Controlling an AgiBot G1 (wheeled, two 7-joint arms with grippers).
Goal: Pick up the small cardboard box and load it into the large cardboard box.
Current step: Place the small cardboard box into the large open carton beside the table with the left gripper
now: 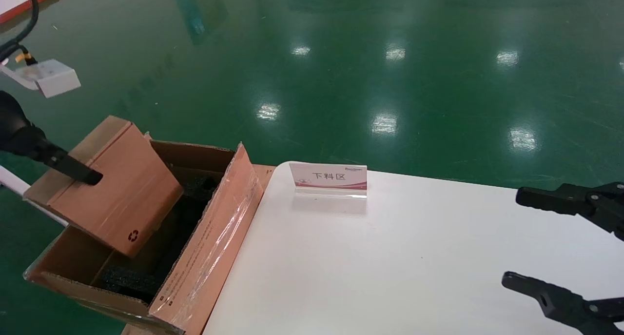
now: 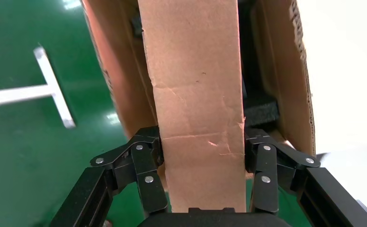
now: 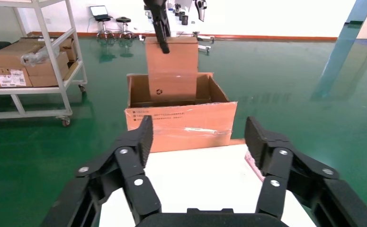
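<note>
Head view, left side: left claw [image 1: 90,176] clamped on one plain brown small cardboard box [image 1: 109,186], tilted, lower corner already inside one big brown flapped large cardboard box [image 1: 214,227] beside the white desk [image 1: 390,257]. Risk: the tilted carton may catch on black foam blocks [image 1: 122,279] and jam. Far right: right claw [image 1: 516,235] spread wide, idle over the desk.

The small cardboard box [image 1: 114,188], clamped in the left tool [image 2: 201,156], is filling the large cardboard box [image 1: 209,242] mouth at 9 o'clock. A sign [image 1: 329,179] is standing at 12; the surface [image 1: 390,266] is lying open towards the spread right tool [image 1: 509,237] at 3.
</note>
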